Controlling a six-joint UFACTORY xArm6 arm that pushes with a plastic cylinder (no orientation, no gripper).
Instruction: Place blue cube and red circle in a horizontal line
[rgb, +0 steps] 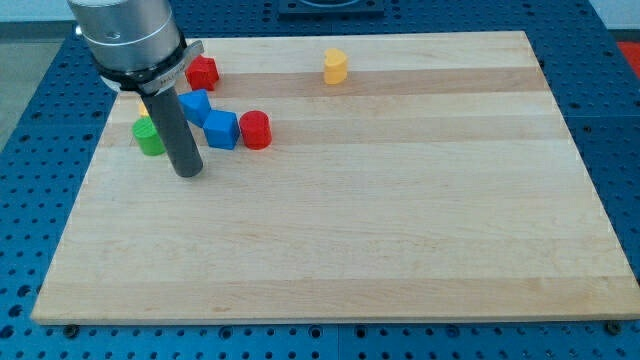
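two blocks, blue cube (221, 130) touching red circle (256, 130) (level); my tip (188, 172), no fingers, touches neither

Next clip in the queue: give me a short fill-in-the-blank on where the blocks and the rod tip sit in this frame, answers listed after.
1. The red circle touches the view's right side of the ____ cube.
2. My tip rests toward the view's bottom from the green block, just to its ____.
3. The block alone near the view's top edge of the board is ____.

Missing words: blue; right; yellow
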